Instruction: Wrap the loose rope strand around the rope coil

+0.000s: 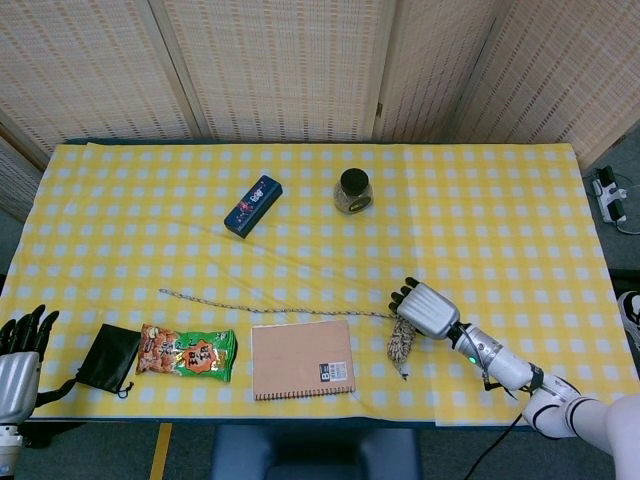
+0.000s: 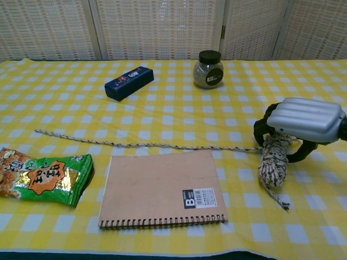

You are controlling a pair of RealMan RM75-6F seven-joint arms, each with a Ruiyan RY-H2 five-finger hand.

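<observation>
At the lower right of the chest view, the right hand [image 2: 304, 120] grips the upper end of the rope coil [image 2: 272, 164], its dark fingers [image 2: 262, 129] curled around it on the yellow checked table [image 2: 173, 105]. The loose rope strand [image 2: 141, 144] runs left from the coil, just above the notebook [image 2: 162, 187]. At the lower left corner of the head view, the left hand [image 1: 18, 352] holds nothing, fingers apart, beside a black pouch [image 1: 108, 357].

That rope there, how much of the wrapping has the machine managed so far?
Hardly any. The right hand grips the top of the rope coil. The loose rope strand lies stretched across the table, unwrapped. The left hand waits open, away from it.
</observation>
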